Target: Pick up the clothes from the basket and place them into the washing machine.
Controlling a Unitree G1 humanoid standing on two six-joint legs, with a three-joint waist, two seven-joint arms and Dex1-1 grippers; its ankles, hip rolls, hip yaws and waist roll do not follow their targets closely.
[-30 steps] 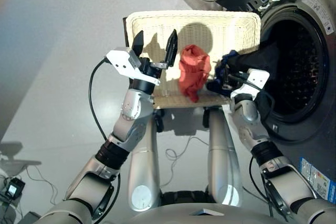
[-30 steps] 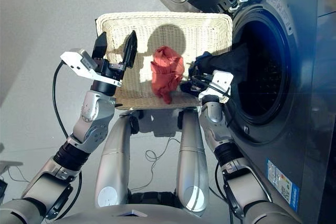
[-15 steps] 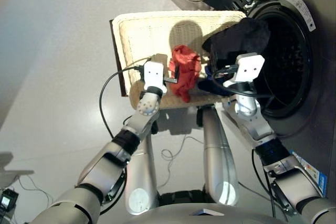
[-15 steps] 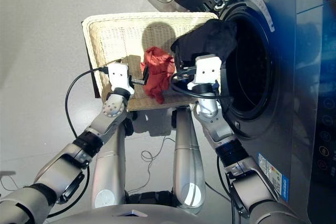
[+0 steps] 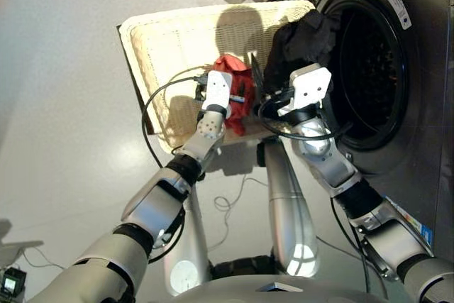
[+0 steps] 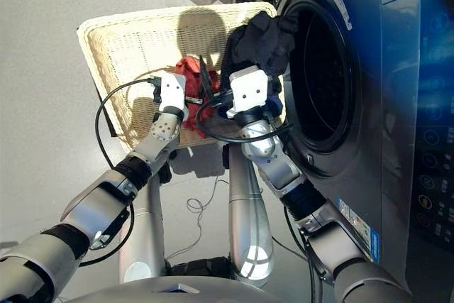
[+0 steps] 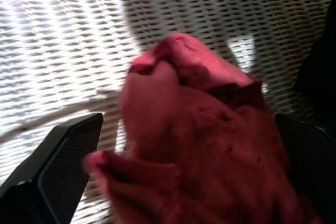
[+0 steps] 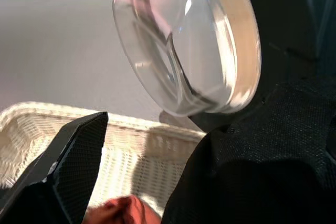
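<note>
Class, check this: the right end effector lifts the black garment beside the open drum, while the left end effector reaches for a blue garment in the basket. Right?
Not quite. The garment between the left end effector's fingers is red, not blue, as the left wrist view shows. The rest stands.

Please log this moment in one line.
left gripper open around red garment in basket | black garment raised on right gripper, by washing machine opening

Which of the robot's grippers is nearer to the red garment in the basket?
Left. The left gripper straddles the red garment, fingers on either side. The right gripper is beside it, holding up black cloth.
</note>
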